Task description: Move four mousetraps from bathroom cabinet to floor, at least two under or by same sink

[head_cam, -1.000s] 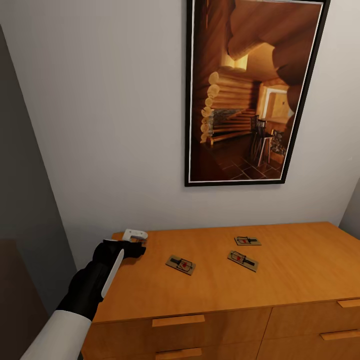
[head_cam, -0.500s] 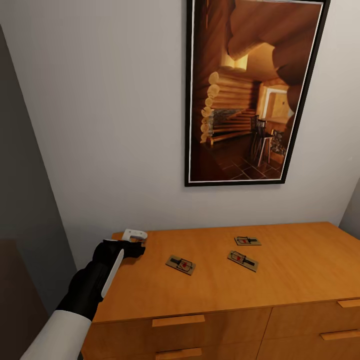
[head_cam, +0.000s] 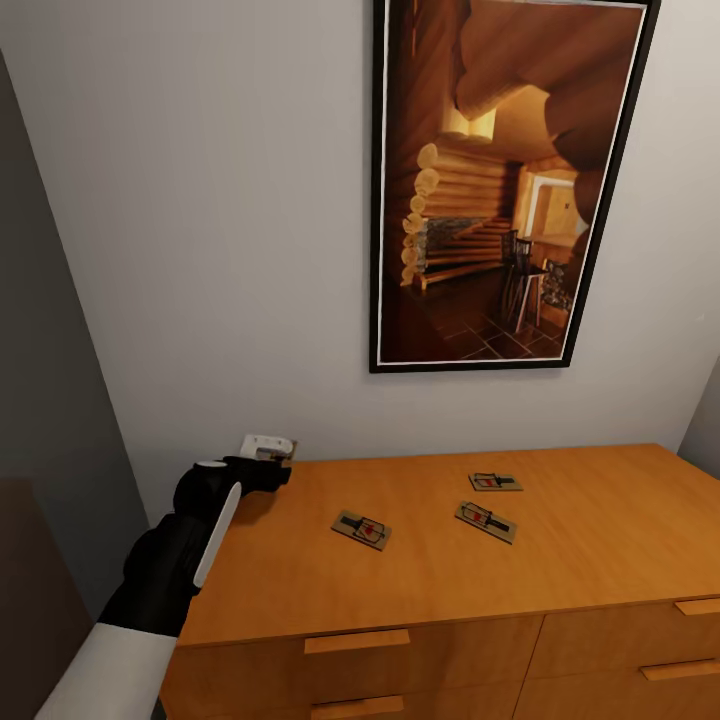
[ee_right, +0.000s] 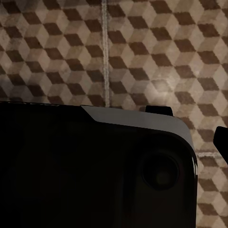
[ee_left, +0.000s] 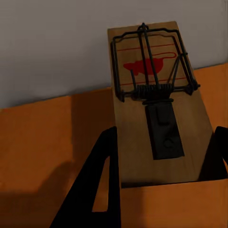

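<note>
From the head view, the orange-brown cabinet (head_cam: 560, 560) stood against a pale wall, its flat top lit warm and its drawer fronts showing along the near edge. A tall framed picture (head_cam: 505, 185) of a log interior hung on the wall above it. Three mousetraps lay flat on the cabinet top: one (head_cam: 361, 529) near the middle, a second (head_cam: 486, 521) to its right, and a third (head_cam: 495, 482) a little farther back, close behind the second. All three sat apart from one another. The left arm, black with a white forearm, reached up from the near left to the far left corner of the cabinet top, where the left gripper (head_cam: 272, 455) hung just at the corner by the wall, with something pale and wooden at its tip.

In the left wrist view, that thing showed plainly as a fourth mousetrap (ee_left: 159, 102), a wooden board with a red mouse print, black wire bar, spring and dark catch plate. It sat between the two black fingers (ee_left: 95, 180), which were clamped against its long sides, with the cabinet top and the grey wall behind it.

In the right wrist view, the bathroom floor (ee_right: 142, 52) spread out below in its brown, beige and white cube pattern with pale grout lines. A dark, rounded part of the robot's body (ee_right: 90, 166) covered the near half. The black tips of the right gripper (ee_right: 190, 123) showed past its edge with a gap between them and nothing in it.
</note>
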`<state>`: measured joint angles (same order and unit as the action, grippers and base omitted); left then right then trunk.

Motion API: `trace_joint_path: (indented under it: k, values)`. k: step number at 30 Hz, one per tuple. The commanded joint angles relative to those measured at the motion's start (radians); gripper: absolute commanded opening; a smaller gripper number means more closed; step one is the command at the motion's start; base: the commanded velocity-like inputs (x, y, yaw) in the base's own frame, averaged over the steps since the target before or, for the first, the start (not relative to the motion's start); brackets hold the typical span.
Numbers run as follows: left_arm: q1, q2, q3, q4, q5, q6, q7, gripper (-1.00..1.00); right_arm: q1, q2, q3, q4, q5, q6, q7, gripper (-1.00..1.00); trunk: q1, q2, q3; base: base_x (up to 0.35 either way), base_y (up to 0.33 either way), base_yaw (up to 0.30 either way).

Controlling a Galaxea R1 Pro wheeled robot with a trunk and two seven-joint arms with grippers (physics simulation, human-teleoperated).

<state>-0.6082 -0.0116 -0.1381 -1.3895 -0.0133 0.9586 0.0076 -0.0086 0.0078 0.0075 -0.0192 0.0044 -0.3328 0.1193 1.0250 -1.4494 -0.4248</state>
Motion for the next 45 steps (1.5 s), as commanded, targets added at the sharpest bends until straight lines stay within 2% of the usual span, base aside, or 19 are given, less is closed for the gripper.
trace_joint_path:
  k: [1, 15, 45]
  values:
    - [-0.001, 0.0, 0.0, -0.005, -0.002, 0.006, 0.0, -1.0, -0.001, 0.0, 0.0, 0.001, 0.0, -0.003, 0.002, 1.0, 0.0, -0.001, -0.001, 0.0, 0.0, 0.0]
    - [-0.001, 0.0, -0.001, -0.021, -0.002, 0.025, 0.0, -1.0, -0.001, 0.0, 0.0, 0.001, 0.0, -0.003, 0.002, 1.0, 0.0, -0.001, -0.001, -0.031, 0.0, 0.0]
    - [0.0, -0.001, -0.002, 0.004, 0.001, 0.026, 0.0, -1.0, -0.001, 0.0, -0.001, 0.001, 0.0, -0.003, 0.002, 1.0, 0.0, -0.001, -0.001, -0.329, -0.001, 0.0]
